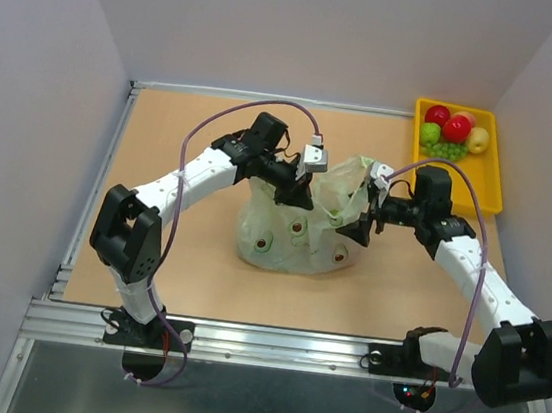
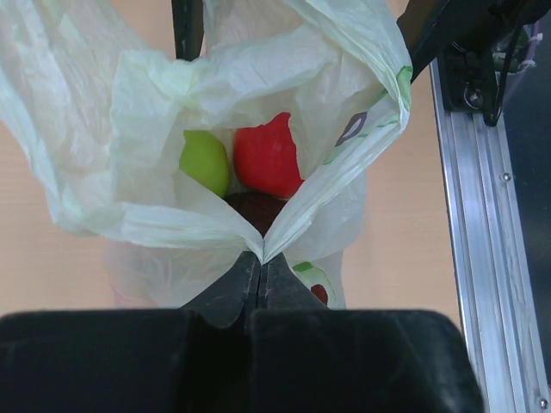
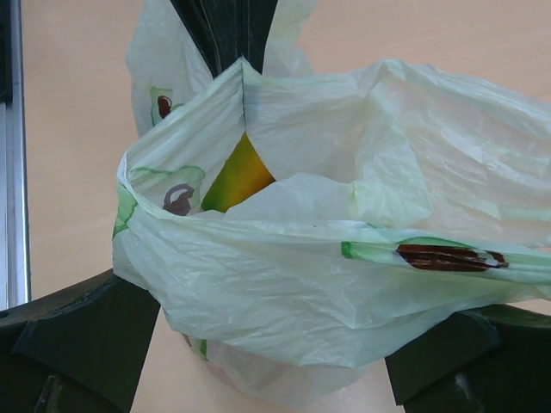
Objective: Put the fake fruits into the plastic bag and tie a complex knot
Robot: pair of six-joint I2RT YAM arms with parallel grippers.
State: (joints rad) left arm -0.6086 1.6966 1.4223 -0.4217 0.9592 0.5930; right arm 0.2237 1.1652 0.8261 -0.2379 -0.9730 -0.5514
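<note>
Pinching one fold of the bag (image 1: pixel 299 224) rim, the left gripper (image 2: pixel 261 274) is holding the thin film with its jaws pressed fully together, and the mouth is opening out from that point. The bag is sitting near the middle of the table (image 1: pixel 179 255), between the two arms. The right gripper (image 1: pixel 363 220) is standing at the opposite side of the mouth with its jaws spread wide; the rim is lying across the space between its fingers (image 3: pixel 86 335), but they are not squeezing it.

Inside the bag a green fruit (image 2: pixel 205 162) and a red fruit (image 2: pixel 269 159) are lying side by side, and a yellow fruit (image 3: pixel 239 176) is showing too. More fruits (image 1: pixel 455 128) and the grapes (image 1: pixel 447 149) are waiting in the tray (image 1: pixel 490 183) at the far right corner.

I am judging the film to be very light, soft and slippery, so it is likely collapsing wherever nobody is holding it. The best place to take it is the rim or a handle loop, with several layers gathered together. The fruits are looking hard, smooth and light, so a round one is probably slipping easily; gripping across its middle is safer. The grapes are bumpy and should be easier to hold.
</note>
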